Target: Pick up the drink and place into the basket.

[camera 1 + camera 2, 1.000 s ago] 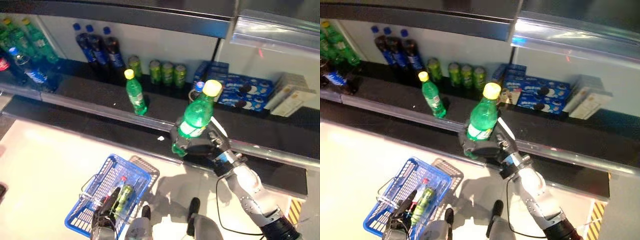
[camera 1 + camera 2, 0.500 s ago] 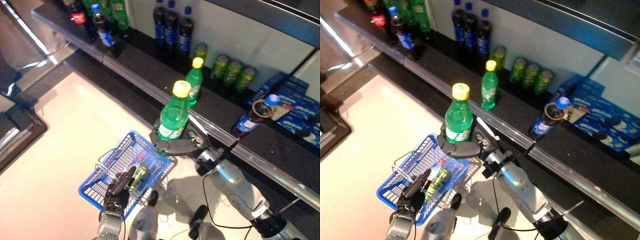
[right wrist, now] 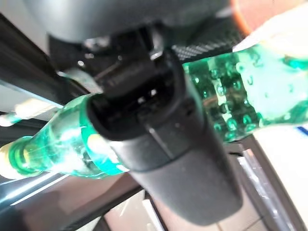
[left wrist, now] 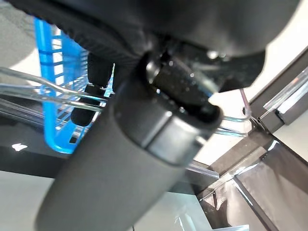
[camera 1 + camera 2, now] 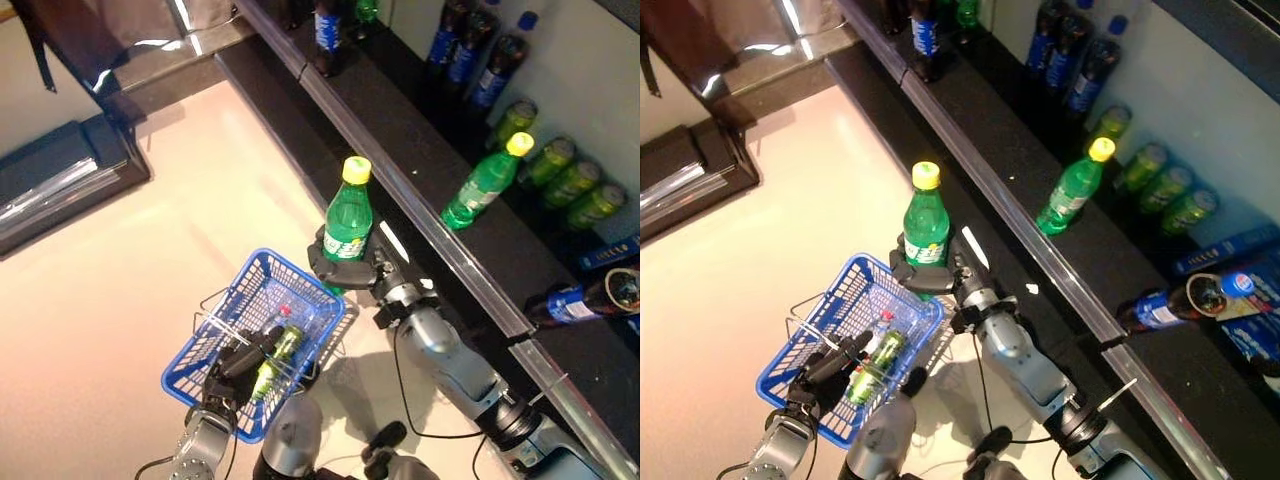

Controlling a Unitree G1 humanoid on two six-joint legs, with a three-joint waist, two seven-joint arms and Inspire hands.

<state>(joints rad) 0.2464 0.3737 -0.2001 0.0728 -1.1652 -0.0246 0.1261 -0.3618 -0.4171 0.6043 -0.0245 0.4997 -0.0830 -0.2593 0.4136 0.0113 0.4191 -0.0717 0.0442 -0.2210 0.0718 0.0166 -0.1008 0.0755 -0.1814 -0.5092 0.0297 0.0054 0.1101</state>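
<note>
Green drink bottle [image 5: 348, 222] gripped upright in right hand [image 5: 352, 275], fingers wrapped round lower body, yellow cap up; positioned just off the 2 o'clock corner of blue wire basket [image 5: 208, 340], not yet over the opening. Basket carried by left hand [image 5: 232, 364], fingers curled round the wire handle. Already lying inside: green canned drink. Judged risks: release from this position likely to strike the rim or miss onto the floor; an upright drop could topple onto the contents and swing the hanging basket. Not determinable: bottle base, hidden behind the right hand; thumb contact; basket's near corner, masked by the left hand. Second green bottle [image 5: 485, 186] standing on the shelf [image 5: 420, 170] at 2 o'clock, untouched.
</note>
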